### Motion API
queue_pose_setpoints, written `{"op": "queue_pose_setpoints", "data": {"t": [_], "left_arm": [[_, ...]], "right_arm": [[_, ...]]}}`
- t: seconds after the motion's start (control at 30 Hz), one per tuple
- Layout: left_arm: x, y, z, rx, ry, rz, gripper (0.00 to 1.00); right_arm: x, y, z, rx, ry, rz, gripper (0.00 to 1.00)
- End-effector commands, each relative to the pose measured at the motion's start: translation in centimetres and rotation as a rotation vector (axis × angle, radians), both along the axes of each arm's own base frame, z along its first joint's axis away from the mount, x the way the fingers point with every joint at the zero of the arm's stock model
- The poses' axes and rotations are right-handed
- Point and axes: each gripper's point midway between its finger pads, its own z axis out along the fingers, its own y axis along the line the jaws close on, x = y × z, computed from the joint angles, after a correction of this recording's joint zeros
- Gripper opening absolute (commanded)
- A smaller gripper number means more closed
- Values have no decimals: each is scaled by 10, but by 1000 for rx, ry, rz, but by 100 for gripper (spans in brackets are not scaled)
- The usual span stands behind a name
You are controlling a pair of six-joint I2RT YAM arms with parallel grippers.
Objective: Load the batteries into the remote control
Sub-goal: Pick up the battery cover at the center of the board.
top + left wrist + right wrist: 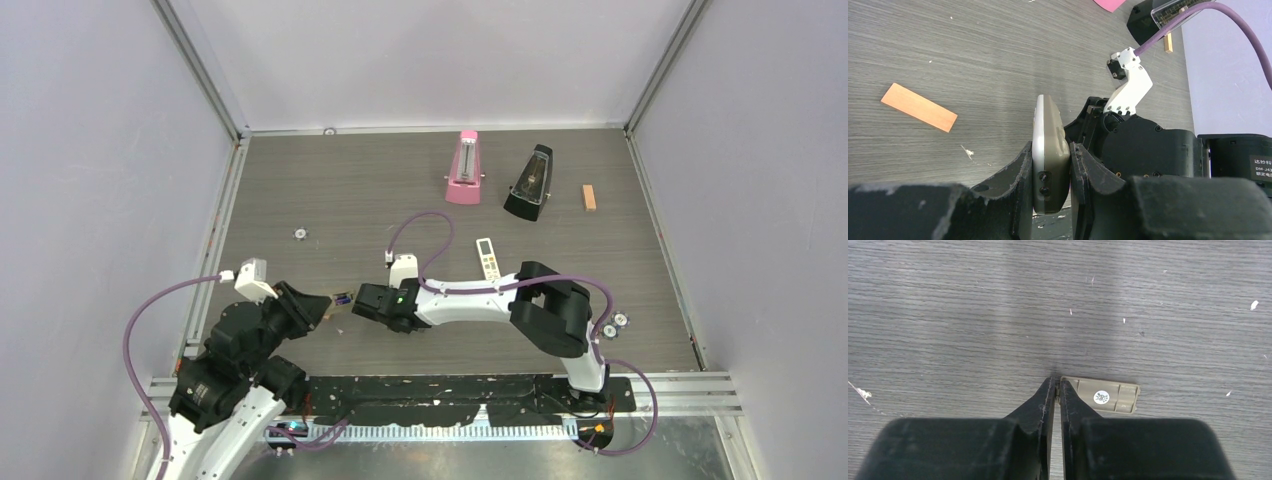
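Note:
My left gripper [1053,170] is shut on the slim remote control [1049,145], held on edge with its grey-beige back towards the right finger. In the top view this gripper [318,308] faces my right gripper [362,303] across a small gap. The tiny batteries [342,298], bluish-purple and dark, sit in the open back of the remote in my left gripper. My right gripper [1057,385] is nearly shut, its tips pinching the left edge of a beige battery cover [1103,396] that shows a round sticker. The batteries are hidden in both wrist views.
A broader white remote [488,258] lies behind the right arm. A pink metronome [463,170], a black metronome [530,183] and an orange block [589,197] stand at the back. Another orange block [918,114] lies near the left gripper. Small round metal parts [299,233] [614,322] lie on the table.

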Motion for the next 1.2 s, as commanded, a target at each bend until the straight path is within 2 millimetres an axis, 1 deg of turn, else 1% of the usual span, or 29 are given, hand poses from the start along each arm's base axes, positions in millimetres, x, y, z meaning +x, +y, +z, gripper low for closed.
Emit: {"op": "queue_pose_setpoints", "data": {"t": [0.0,0.1,0.2,0.33,0.47,0.5,0.53,0.57,0.6,0.63,0.73,0.77,0.8,0.87,0.93,1.07,1.17], "left_arm": [[4,-4,11,-40,-40,-2,0],[3,-5,9,-42,-36,-8,0],[3,-7,8,-45,-33,-14,0],[3,-12,7,-54,-35,-43,0],[1,-28,5,-78,-34,-124,0],[1,-34,7,-91,-41,-154,0],[-1,-38,5,-98,-33,-180,0],[0,-44,6,-113,-39,-207,0],[0,-50,5,-127,-36,-233,0],[0,-57,4,-149,-30,-260,0],[4,-78,1,-247,-8,-323,0],[4,-88,-6,-291,18,-353,0],[5,-96,-8,-343,28,-378,0],[10,-109,-16,-431,62,-402,0],[16,-115,-23,-479,76,-400,0],[25,-122,-34,-510,103,-376,0],[27,-129,-41,-540,130,-376,0]], "right_arm": [[3,2,0,7,-12,-7,11],[1,1,-1,6,-5,0,6],[1,1,3,13,-8,7,5],[4,-2,21,40,-39,17,5],[7,-12,50,80,-86,17,5],[6,-18,60,96,-97,15,5],[6,-26,60,85,-104,11,5],[7,-30,74,114,-119,4,5],[6,-40,73,101,-124,-1,5],[7,-45,86,129,-140,-11,5],[6,-68,107,171,-170,-30,5],[6,-73,110,175,-177,-36,5],[4,-80,118,199,-186,-42,5],[3,-91,127,231,-196,-52,5],[1,-101,136,271,-205,-66,5],[-3,-118,147,334,-220,-91,5],[-5,-123,153,367,-225,-95,5]]}}
